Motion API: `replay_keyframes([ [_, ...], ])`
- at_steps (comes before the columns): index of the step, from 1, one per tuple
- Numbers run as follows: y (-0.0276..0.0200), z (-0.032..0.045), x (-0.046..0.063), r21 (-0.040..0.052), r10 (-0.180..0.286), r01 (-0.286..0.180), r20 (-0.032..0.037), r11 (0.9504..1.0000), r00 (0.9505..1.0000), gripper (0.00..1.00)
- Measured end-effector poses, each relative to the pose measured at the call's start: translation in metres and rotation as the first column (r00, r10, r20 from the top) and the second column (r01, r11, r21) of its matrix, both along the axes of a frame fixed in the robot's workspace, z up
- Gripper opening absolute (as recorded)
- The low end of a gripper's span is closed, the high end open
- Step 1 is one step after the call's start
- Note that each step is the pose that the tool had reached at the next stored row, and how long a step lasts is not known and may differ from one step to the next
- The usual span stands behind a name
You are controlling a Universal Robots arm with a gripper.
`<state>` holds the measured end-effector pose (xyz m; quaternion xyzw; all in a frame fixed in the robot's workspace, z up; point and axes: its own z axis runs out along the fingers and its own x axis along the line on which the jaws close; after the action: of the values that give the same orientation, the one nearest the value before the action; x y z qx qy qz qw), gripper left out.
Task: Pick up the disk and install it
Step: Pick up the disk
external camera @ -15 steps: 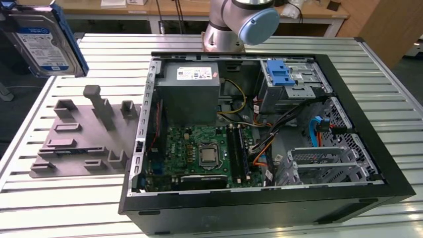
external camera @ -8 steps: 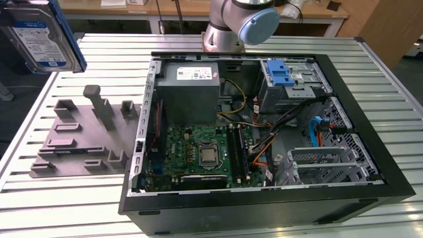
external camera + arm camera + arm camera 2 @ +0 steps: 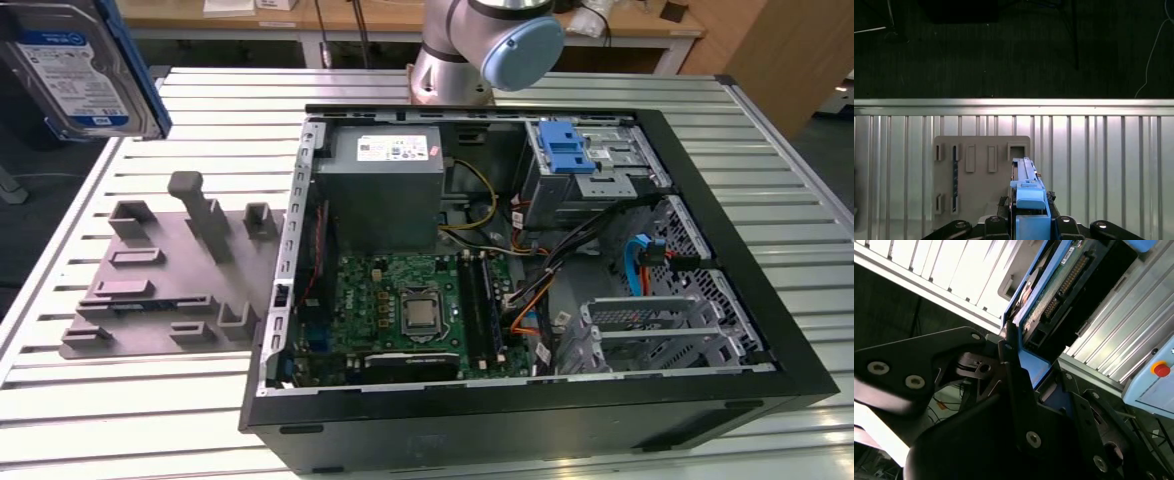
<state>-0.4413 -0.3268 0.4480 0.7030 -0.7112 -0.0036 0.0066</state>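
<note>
The disk [image 3: 74, 70] hangs high in the air at the exterior view's upper left, label side showing, with its blue frame along one edge. In the second wrist view my gripper [image 3: 1029, 360] is shut on the disk [image 3: 1054, 295], with a dark finger [image 3: 1009, 355] pressed against the blue frame and the disk's green board and connector showing. The first wrist view sees the disk [image 3: 1026, 190] edge-on, held in my gripper [image 3: 1026, 205] above the slatted table. The disk is well clear of the open computer case [image 3: 747, 300].
A grey fixture plate [image 3: 160, 270] with upright pegs and slots lies on the table, on the exterior view's left of the case, and also shows under the disk [image 3: 981, 175]. Inside the case are a grey power supply [image 3: 380, 190], a motherboard [image 3: 414, 310], cables, and a metal bay with a blue latch [image 3: 574, 150].
</note>
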Motion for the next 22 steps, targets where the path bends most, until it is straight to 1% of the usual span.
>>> replay_keyframes([
  [9,0.0001,0.0119,0.0,0.0001,0.0,0.0,0.0001,1.0,1.0,0.36],
  [22,0.0002,0.0353,0.0,0.0,0.0,0.0,0.0,1.0,1.0,0.36],
])
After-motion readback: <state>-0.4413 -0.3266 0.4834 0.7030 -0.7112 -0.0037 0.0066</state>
